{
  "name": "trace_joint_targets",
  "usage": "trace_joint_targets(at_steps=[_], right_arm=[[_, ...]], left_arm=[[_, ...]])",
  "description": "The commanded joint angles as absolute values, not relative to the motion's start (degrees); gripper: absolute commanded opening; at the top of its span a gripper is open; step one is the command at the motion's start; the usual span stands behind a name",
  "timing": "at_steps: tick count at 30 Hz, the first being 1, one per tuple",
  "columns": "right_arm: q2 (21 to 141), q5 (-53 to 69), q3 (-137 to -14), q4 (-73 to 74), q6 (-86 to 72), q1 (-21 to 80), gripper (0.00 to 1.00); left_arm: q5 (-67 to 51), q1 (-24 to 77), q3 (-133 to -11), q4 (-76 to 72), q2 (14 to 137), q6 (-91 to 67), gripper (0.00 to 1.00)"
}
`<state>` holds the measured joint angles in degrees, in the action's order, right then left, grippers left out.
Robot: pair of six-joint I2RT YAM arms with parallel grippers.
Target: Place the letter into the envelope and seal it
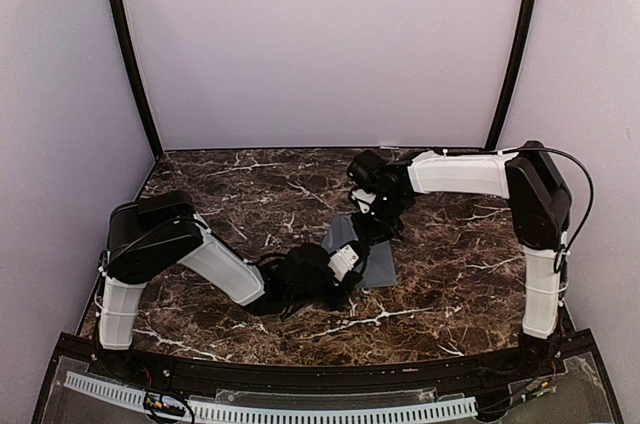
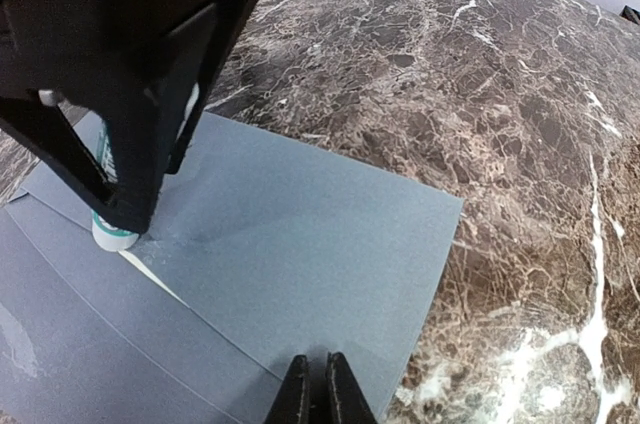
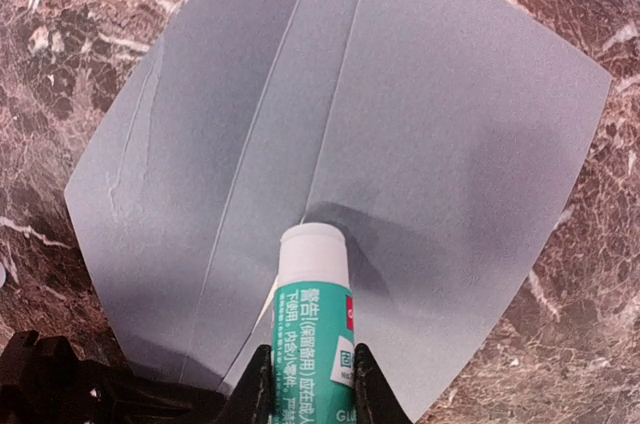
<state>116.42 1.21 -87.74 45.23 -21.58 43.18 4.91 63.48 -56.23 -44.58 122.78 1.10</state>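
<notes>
Count: one envelope (image 1: 378,264), one letter (image 2: 152,276), one glue stick (image 3: 312,314), two grippers.

The envelope lies flat mid-table (image 2: 480,64). Only a thin cream sliver of the letter shows from under a grey layer.

The right gripper (image 3: 312,376) clamps the glue stick, its tip down on the envelope beside that sliver.

The left gripper (image 2: 312,389) is closed and empty, at the envelope's edge.

In the left wrist view, the right gripper's body hides one envelope corner.

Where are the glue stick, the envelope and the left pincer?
glue stick (image 3: 314,329): right wrist view, green labelled body.
envelope (image 3: 440,124): right wrist view, bare grey face.
left pincer (image 2: 317,389): left wrist view, between its fingertips.
</notes>
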Motion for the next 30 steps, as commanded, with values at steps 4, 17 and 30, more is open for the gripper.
trace_joint_targets(at_steps=[4,17,30], right_arm=[[121.99,-0.77,-88.76,46.75,-20.64,41.39,0.00],[113.20,5.16,-78.27,46.01,-20.92,44.99,0.00],[107.07,4.03,-71.49,45.73,-24.50,47.20,0.00]], left_arm=[[4.14,63.37,-55.02,-38.58,124.89,1.84,0.07],[7.75,63.28,-54.00,-41.23,124.81,0.66,0.06],[7.83,63.29,-53.54,-41.81,124.59,0.68,0.06]])
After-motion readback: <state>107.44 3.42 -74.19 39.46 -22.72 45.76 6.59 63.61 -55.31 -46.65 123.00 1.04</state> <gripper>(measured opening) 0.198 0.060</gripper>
